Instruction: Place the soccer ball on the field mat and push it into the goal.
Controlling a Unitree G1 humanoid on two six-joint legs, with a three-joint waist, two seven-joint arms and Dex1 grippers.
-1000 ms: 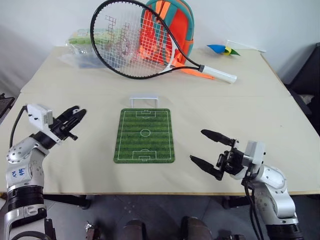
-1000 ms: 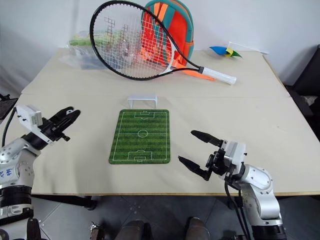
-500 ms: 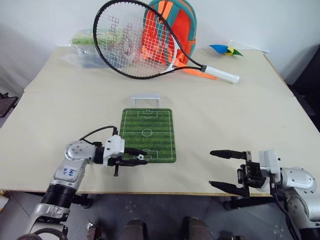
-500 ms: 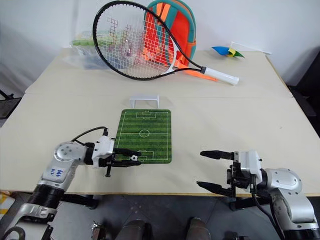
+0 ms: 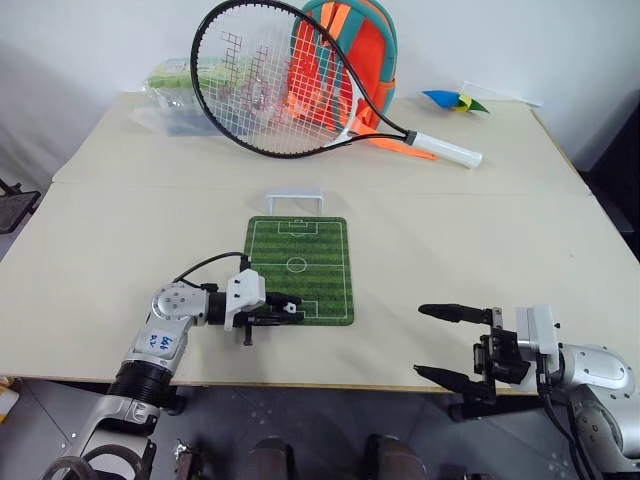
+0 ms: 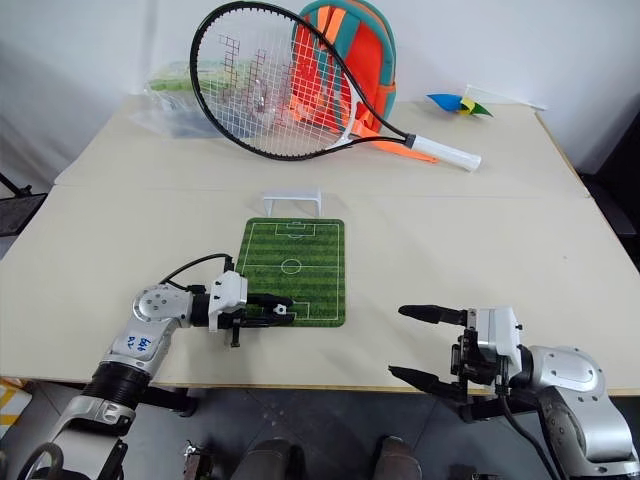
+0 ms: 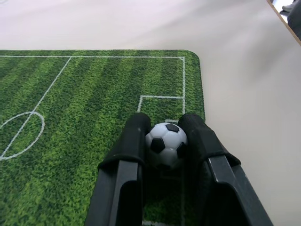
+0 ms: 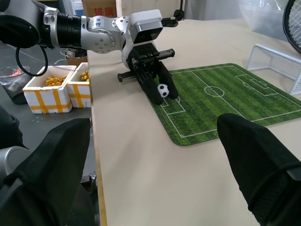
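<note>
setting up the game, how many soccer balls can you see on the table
1. The ball sits between the left gripper's fingers, at the mat's near end, by the printed goal box. More could be hidden behind the backpack and racket.

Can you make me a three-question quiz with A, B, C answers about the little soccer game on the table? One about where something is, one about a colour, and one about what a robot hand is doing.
1. Where is the goal?
A. Just past the far end of the field mat
B. On the mat's centre circle
C. Under the racket

2. What colour is the racket's grip?
A. Red
B. White
C. Green

3. What is the left gripper doing?
A. Hanging open over bare table
B. Holding the soccer ball over the mat's near end
C. Gripping the racket

Answers: 1 A, the white frame stands beyond the mat's far edge. 2 B, the handle end is white. 3 B, the ball sits between its two black fingers.
</note>
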